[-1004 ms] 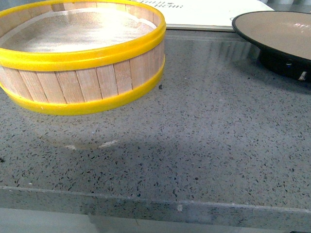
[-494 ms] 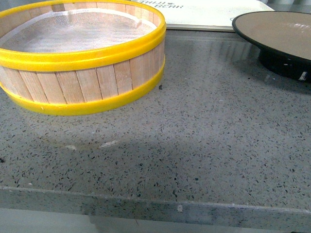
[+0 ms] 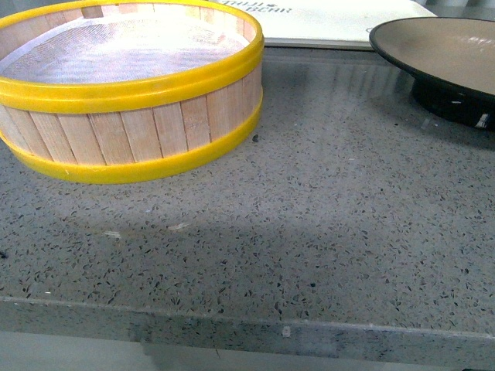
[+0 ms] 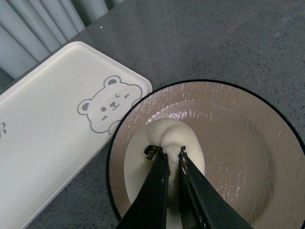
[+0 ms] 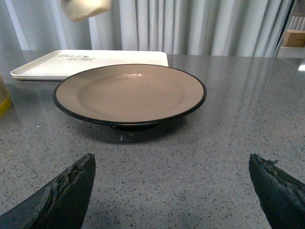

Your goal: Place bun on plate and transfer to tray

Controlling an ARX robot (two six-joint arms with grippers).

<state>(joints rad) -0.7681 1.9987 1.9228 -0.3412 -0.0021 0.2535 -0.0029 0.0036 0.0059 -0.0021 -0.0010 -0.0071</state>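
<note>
White bun in left hand above plate; basket as before.

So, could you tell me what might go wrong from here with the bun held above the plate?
1. The left gripper pinches the bun between narrow tips, so the soft dough could slip early or cling on release.
2. In the right wrist view the bun hangs well above the plate, seemingly toward the rim nearest the tray. Dropped from there, it might bounce or roll off.
</note>
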